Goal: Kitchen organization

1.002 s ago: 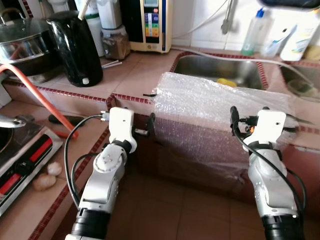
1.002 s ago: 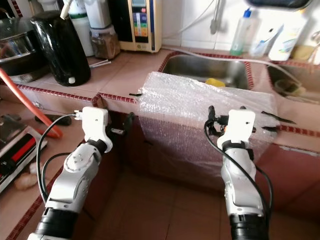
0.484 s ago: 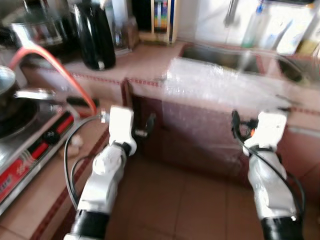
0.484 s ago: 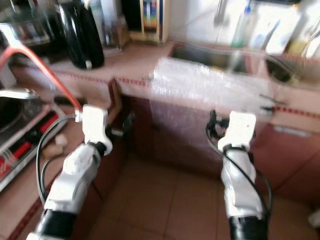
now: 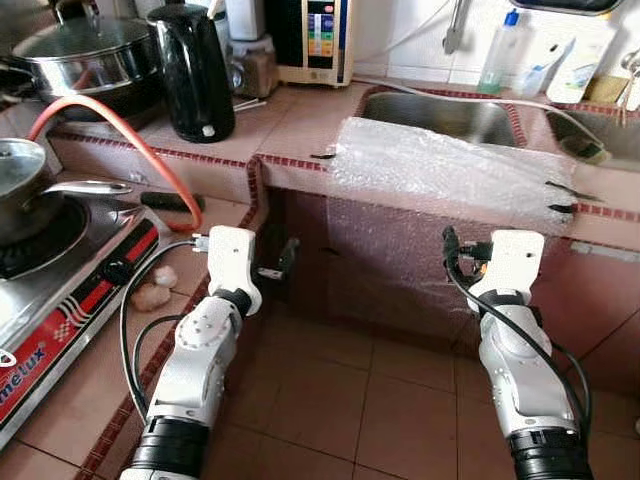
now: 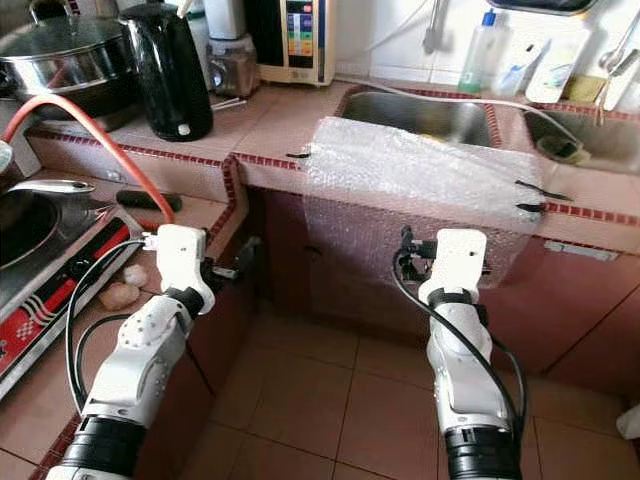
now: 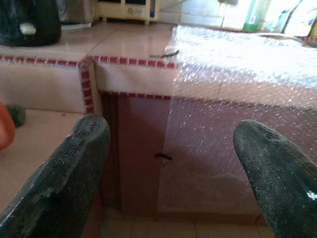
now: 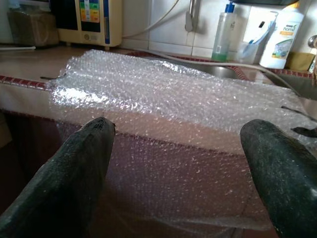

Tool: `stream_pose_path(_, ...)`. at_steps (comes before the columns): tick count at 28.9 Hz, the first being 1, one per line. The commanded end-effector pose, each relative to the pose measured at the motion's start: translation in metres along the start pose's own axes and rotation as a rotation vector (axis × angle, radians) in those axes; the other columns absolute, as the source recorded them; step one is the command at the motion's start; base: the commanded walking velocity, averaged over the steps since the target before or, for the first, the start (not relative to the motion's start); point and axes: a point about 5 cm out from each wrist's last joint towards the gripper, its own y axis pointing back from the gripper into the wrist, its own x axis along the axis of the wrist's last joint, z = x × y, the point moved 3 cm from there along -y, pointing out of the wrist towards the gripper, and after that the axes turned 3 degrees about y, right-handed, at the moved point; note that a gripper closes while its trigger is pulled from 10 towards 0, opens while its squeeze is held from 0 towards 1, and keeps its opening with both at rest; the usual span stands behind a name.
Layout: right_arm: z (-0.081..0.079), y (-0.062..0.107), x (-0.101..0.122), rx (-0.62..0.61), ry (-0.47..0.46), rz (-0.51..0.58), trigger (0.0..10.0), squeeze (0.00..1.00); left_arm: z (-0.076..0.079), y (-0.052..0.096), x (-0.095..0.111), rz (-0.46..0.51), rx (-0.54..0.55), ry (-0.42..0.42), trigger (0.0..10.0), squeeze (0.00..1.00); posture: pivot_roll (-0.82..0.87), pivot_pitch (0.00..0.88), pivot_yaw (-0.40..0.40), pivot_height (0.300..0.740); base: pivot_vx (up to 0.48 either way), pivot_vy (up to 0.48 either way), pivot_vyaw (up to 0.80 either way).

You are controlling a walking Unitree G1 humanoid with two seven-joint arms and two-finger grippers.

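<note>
1. Both arms were raised level before the counter. The left gripper [image 7: 168, 168] and the right gripper [image 8: 181, 163] each had their fingers spread wide and held nothing, probably kept in that pose while I moved along the counter.
2. Just ahead, a sheet of bubble wrap [image 5: 440, 175] lay draped over the counter edge [image 5: 290, 163] in front of the sink [image 5: 440, 110], its lower half hanging down the cabinet front. It looked taped there rather than stored, so it was likely meant to stay.
3. The wrap sat squarely before the right gripper and apart from it; the left gripper faced its left edge and the cabinet door [image 7: 141, 148].
4. To the left stood a stove [image 5: 60, 300] with a pan [image 5: 20, 200].
5. Farther back stood a black kettle [image 5: 195, 70], a pot [image 5: 85, 60] and soap bottles [image 5: 500, 60].
</note>
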Motion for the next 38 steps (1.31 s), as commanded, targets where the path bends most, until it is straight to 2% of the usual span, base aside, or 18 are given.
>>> stream_pose_path(1, 0.000, 0.001, -0.006, -0.008, 0.001, -0.026, 10.0, 0.00, -0.002, 0.000, -0.007, -0.021, -0.001, 0.021, 10.0, 0.00, -0.03, 0.000, 0.014, 0.740, 0.000, 0.000, 0.00)
stream_pose_path(9, 0.003, 0.003, -0.022, -0.018, -0.006, -0.085, 10.0, 0.00, -0.008, 0.005, -0.037, -0.114, -0.005, 0.045, 10.0, 0.00, -0.04, 0.000, 0.010, 0.740, 0.000, -0.293, -0.75)
stream_pose_path(14, 0.005, 0.004, -0.030, -0.027, -0.023, -0.117, 10.0, 0.00, -0.012, 0.007, -0.052, -0.158, -0.001, 0.037, 10.0, 0.00, -0.04, 0.000, 0.009, 0.740, 0.000, -0.301, 0.00)
stream_pose_path(20, 0.003, 0.004, -0.032, -0.021, -0.026, -0.124, 10.0, 0.00, -0.014, 0.006, -0.059, -0.177, -0.003, 0.036, 10.0, 0.00, -0.04, 0.000, 0.008, 0.740, 0.000, -0.299, -0.48)
stream_pose_path(38, 0.005, 0.004, -0.036, -0.027, -0.017, -0.130, 10.0, 0.00, -0.011, 0.001, -0.061, -0.180, -0.026, 0.023, 10.0, 0.00, -0.05, 0.000, 0.011, 0.740, 0.000, -0.266, -0.68)
